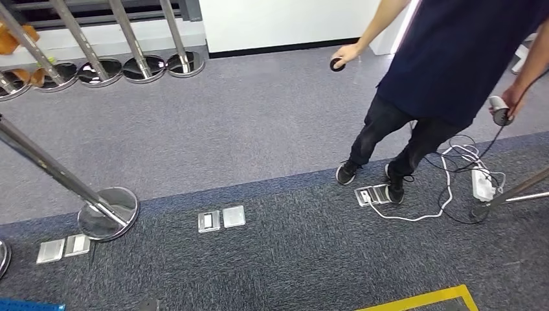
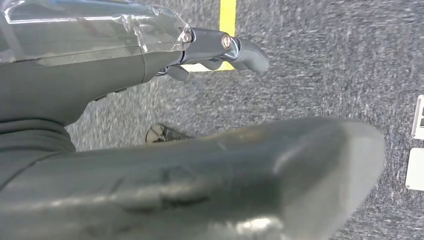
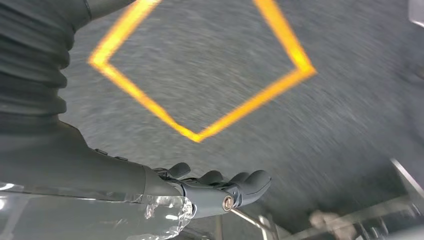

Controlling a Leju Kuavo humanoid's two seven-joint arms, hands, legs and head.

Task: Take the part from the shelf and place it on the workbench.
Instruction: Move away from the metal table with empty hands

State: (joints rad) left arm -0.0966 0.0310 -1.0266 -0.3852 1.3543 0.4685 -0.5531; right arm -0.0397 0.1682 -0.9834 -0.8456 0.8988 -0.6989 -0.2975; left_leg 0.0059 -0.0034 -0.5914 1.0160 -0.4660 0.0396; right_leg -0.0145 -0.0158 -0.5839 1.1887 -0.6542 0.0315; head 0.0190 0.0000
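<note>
My left hand (image 2: 215, 170) hangs over dark grey carpet, its thick thumb in front and its darker fingers (image 2: 240, 50) stretched out with nothing in them. My right hand (image 3: 220, 192) also hangs above the carpet, fingers loosely extended and apart, holding nothing. The head view looks down at grey floor.
A person (image 1: 447, 58) stands at the right with a controller (image 1: 336, 64) in each hand. A power strip (image 1: 482, 183) with cables lies by their feet. A chrome stanchion (image 1: 107, 210) stands at the left, with more bases (image 1: 123, 68) behind. Yellow floor tape (image 1: 427, 299) lies near.
</note>
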